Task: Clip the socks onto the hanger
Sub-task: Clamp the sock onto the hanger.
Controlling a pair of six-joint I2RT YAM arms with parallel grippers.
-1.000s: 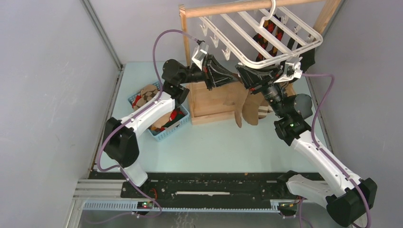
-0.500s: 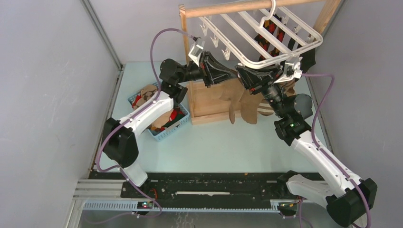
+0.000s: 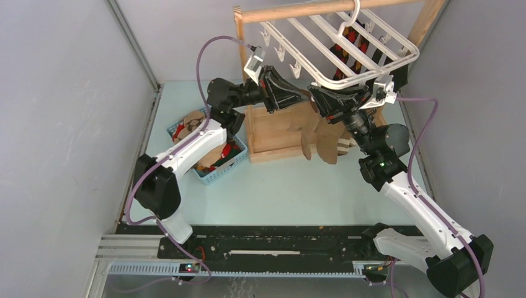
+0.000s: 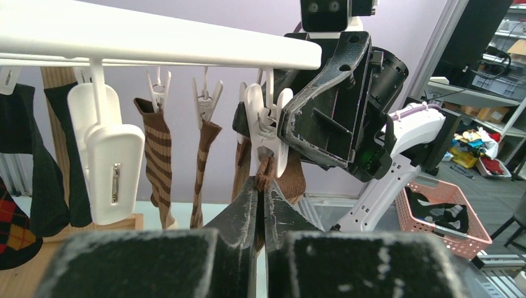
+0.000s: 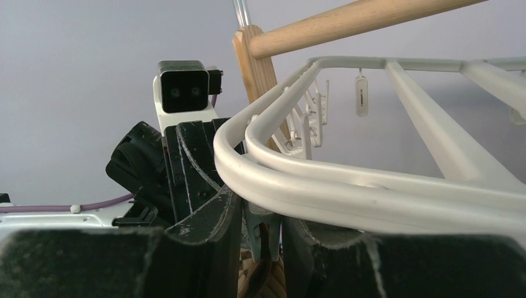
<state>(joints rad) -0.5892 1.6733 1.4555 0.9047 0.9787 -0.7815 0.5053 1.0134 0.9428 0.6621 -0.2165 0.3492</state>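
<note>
The white hanger (image 3: 372,65) hangs by its hook from a wooden rail. My left gripper (image 4: 261,186) is shut on the cuff of a plain tan sock (image 4: 267,169) and holds it up into the mouth of a white clip (image 4: 255,118) at the frame's near corner. My right gripper (image 5: 263,214) is shut on that clip (image 5: 259,231), one finger on each side. From above, the tan sock (image 3: 322,139) dangles below both grippers. Striped brown socks (image 4: 158,161) and a black sock (image 4: 37,167) hang clipped further along.
The wooden rail (image 3: 298,10) rests on posts over a wooden base (image 3: 273,133). A blue mesh basket (image 3: 214,171) with more socks stands left of the base, under my left arm. Red-black argyle socks (image 3: 353,46) hang at the hanger's far side.
My left gripper has risen a little toward the hanger's corner with the sock's cuff, and the sock's hanging end has swung. The right gripper has stayed on the clip.
</note>
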